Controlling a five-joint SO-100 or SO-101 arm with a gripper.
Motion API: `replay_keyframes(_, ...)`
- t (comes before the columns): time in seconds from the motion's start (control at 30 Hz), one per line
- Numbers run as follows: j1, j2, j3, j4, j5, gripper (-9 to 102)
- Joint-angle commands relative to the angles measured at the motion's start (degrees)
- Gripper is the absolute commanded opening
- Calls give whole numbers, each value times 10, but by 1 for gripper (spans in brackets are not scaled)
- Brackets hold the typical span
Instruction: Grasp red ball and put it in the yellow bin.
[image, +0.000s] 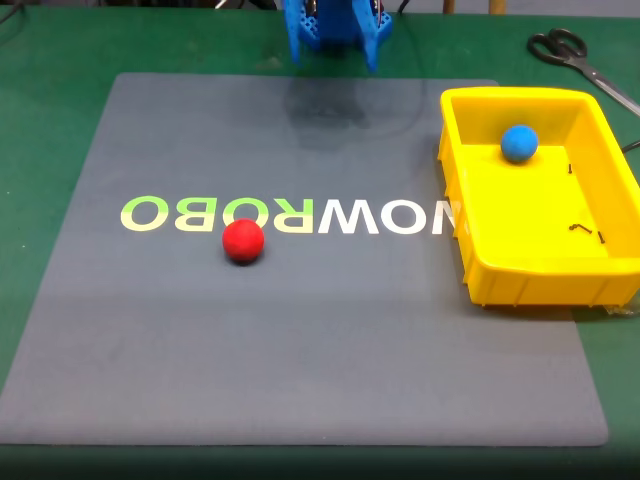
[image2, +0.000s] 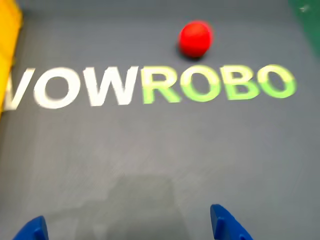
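The red ball (image: 243, 241) (image2: 195, 38) rests on the grey mat, just below the green "ROBO" lettering in the fixed view. At the right of the mat stands the yellow bin (image: 535, 275), whose edge (image2: 9, 45) shows at the wrist view's left. My blue gripper (image: 335, 40) hangs at the mat's far edge, well away from the ball. In the wrist view its two blue fingertips (image2: 227, 225) stand wide apart at the bottom, so the gripper (image2: 130, 230) is open with nothing between them.
A blue ball (image: 519, 143) lies inside the bin near its far wall. Black-handled scissors (image: 575, 55) lie on the green table at the top right. The grey mat (image: 300, 340) has bare room around the red ball.
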Motion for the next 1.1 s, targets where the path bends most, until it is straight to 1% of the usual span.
replay_keyframes(0.0, 26, -114, -99, -38, -9, 37)
replay_keyframes(0.17, 51, -271, -180, -105, -14, 36)
replay_keyframes(0.43, 64, -505, -284, -185, 1, 36)
replay_keyframes(0.63, 75, -663, -388, -209, 11, 36)
replay_keyframes(0.8, 81, -788, -489, -210, 18, 36)
replay_keyframes(1.07, 82, -923, -628, -205, 26, 36)
